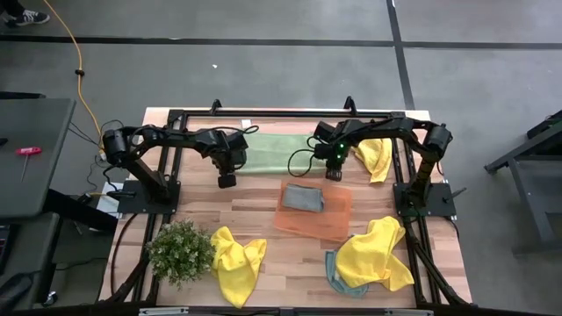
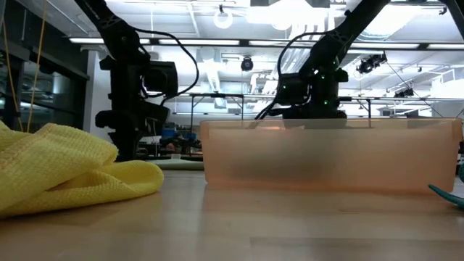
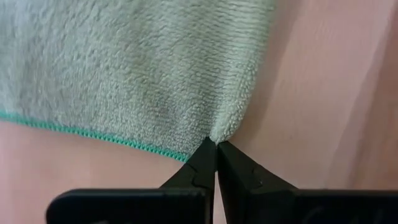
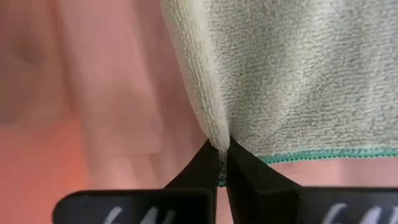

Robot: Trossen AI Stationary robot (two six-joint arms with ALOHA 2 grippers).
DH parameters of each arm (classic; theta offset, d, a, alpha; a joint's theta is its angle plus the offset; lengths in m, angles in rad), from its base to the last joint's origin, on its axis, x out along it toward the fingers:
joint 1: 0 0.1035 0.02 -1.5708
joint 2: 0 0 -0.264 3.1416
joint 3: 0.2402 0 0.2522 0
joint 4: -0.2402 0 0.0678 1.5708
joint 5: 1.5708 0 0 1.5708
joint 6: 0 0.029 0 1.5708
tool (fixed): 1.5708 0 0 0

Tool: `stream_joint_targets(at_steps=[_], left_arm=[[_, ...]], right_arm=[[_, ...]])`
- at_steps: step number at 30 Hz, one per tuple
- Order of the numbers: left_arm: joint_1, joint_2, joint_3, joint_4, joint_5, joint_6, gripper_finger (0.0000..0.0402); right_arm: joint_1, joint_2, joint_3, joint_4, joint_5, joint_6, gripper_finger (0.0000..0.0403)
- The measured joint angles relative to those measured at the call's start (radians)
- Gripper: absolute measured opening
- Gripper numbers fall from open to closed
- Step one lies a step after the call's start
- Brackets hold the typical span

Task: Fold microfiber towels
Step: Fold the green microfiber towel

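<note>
A pale green microfiber towel [image 1: 285, 151] with a teal hem lies spread flat on the far middle of the table. My left gripper [image 1: 226, 181] is shut at the towel's near left corner, and my right gripper [image 1: 334, 174] is shut at its near right corner. Both point down. The left wrist view shows the left gripper [image 3: 216, 149] closed on the towel [image 3: 124, 68]. The right wrist view shows the right gripper [image 4: 221, 149] closed on the towel [image 4: 298, 74]. My left gripper pinches the towel's near left corner [image 3: 221, 133] between its two fingertips, coming from above and pointing down. The cloth puckers a little at the tips. The rest of the towel lies flat on the table. My right gripper pinches the towel's near right corner [image 4: 217, 138] between its two fingertips, from above and slanting steeply down. The side edge curls up toward the tips. The rest of the towel rests flat on the table.
An orange tray [image 1: 329, 224] near the table's middle holds a folded grey-blue towel [image 1: 302, 197]. Crumpled yellow towels lie at the near left [image 1: 237, 259], near right [image 1: 373, 254] and far right [image 1: 376, 156]. A potted plant [image 1: 180, 250] stands near left.
</note>
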Motion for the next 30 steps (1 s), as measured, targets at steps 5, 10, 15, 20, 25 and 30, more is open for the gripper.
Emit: stream_joint_targets(at_steps=[5,10,15,20,25,30], left_arm=[[-0.003,0.001,0.033,-0.079,0.054,-0.08,0.0001],[0.005,-0.022,0.092,-0.148,0.052,-0.115,0.0],[0.032,-0.039,0.138,-0.16,0.043,-0.141,0.0],[0.076,-0.042,0.153,-0.152,0.024,-0.216,0.0],[0.107,-0.042,0.153,-0.145,0.014,-0.27,0.0],[0.122,-0.042,0.153,-0.102,-0.053,-0.287,0.0]], right_arm=[[0.001,-0.045,0.0,-0.035,-0.033,0.059,0.0002],[-0.014,-0.093,0.0,-0.051,-0.086,0.126,0.0001],[-0.041,-0.106,0.0,-0.055,-0.084,0.213,0.0001],[-0.075,-0.106,0.0,-0.05,-0.104,0.295,0.0],[-0.116,-0.106,0.001,-0.041,-0.159,0.352,0.0],[-0.151,-0.106,0.002,-0.002,-0.16,0.417,0.0]])
